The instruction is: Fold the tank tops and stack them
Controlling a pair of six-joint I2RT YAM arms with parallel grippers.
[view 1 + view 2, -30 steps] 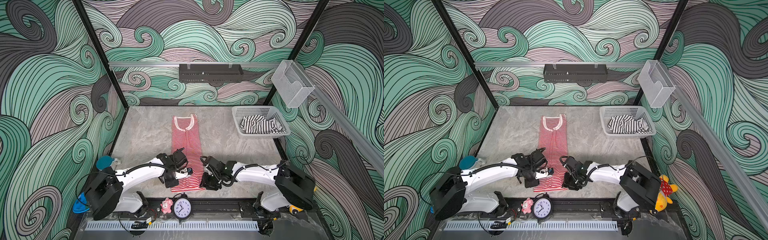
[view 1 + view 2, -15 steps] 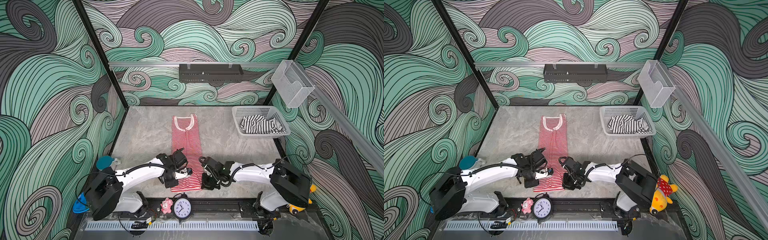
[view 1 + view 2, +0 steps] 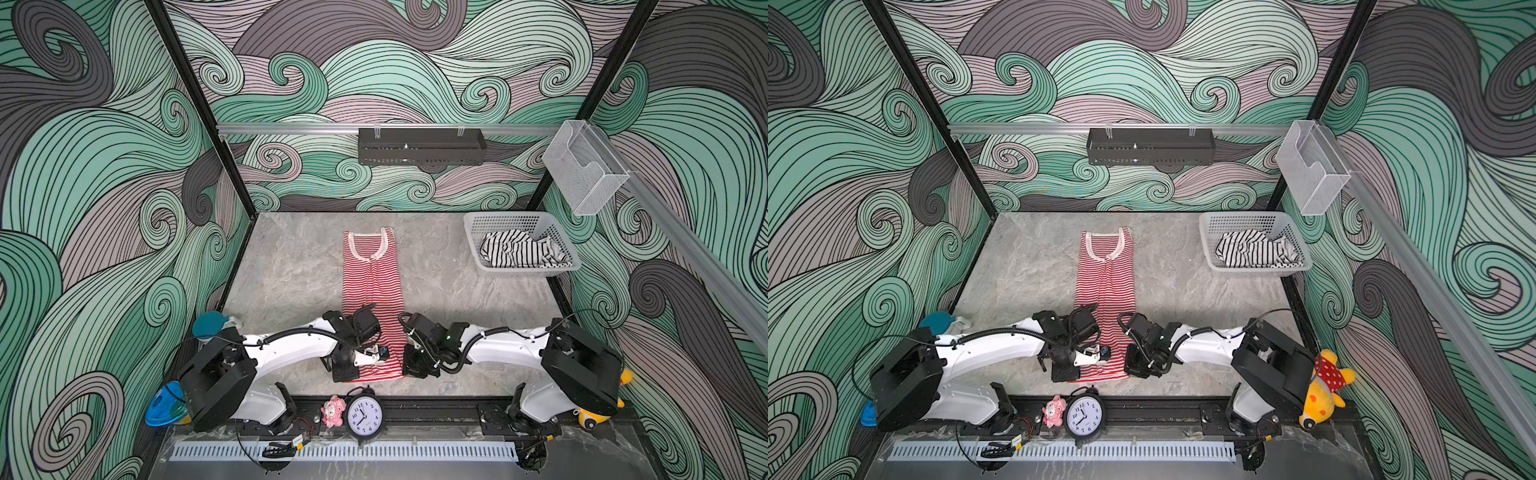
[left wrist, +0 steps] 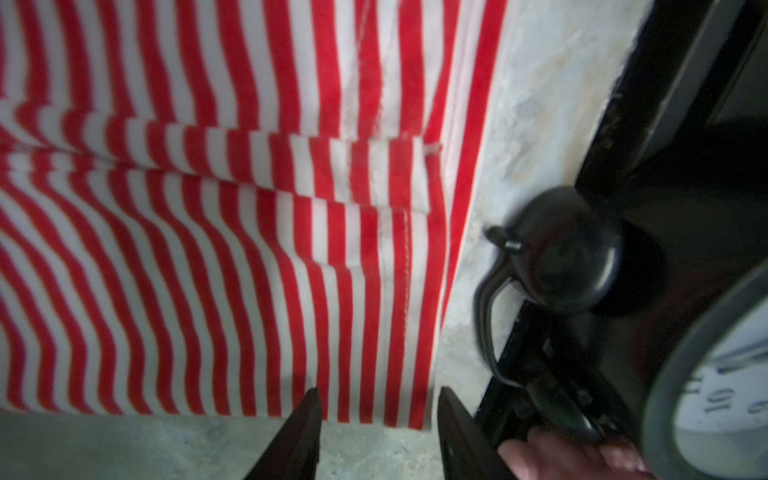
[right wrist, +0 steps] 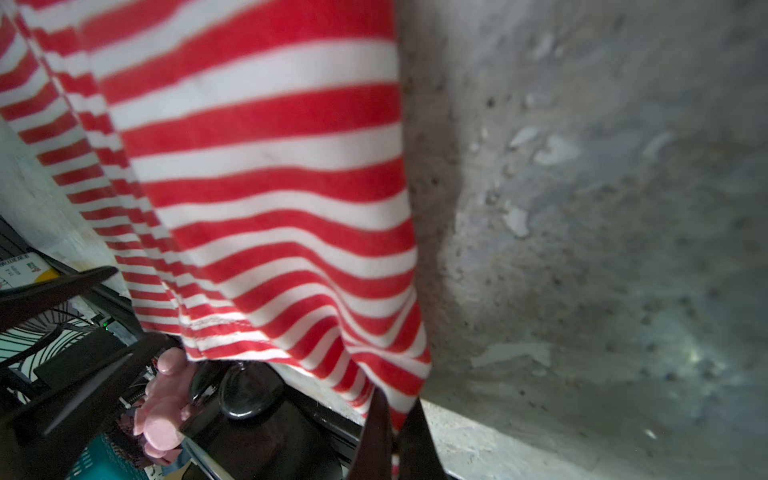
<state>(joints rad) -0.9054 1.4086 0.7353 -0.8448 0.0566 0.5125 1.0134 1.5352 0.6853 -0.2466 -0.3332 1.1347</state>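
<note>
The red-and-white tank top (image 3: 371, 286) (image 3: 1105, 286) lies in a long narrow strip down the middle of the table, neckline at the far end. My left gripper (image 3: 347, 373) (image 3: 1070, 372) sits at the near left hem corner. In the left wrist view it (image 4: 378, 401) is open, its fingertips on either side of that corner (image 4: 409, 374). My right gripper (image 3: 406, 369) (image 3: 1130, 369) (image 5: 392, 415) is shut on the near right hem corner of this top (image 5: 266, 174), which is lifted a little. The black-and-white tank top (image 3: 515, 251) (image 3: 1252, 249) lies crumpled in the basket.
A white perforated basket (image 3: 532, 271) stands at the far right of the table. An alarm clock (image 3: 364, 413) and a pink toy (image 3: 333, 411) sit on the front rail just before the hem. A yellow plush (image 3: 1325, 388) is by the right arm's base.
My right gripper has shut on the right hem corner and its arm has drawn slightly toward the cloth. The left gripper has moved slightly toward the near side, still open.
</note>
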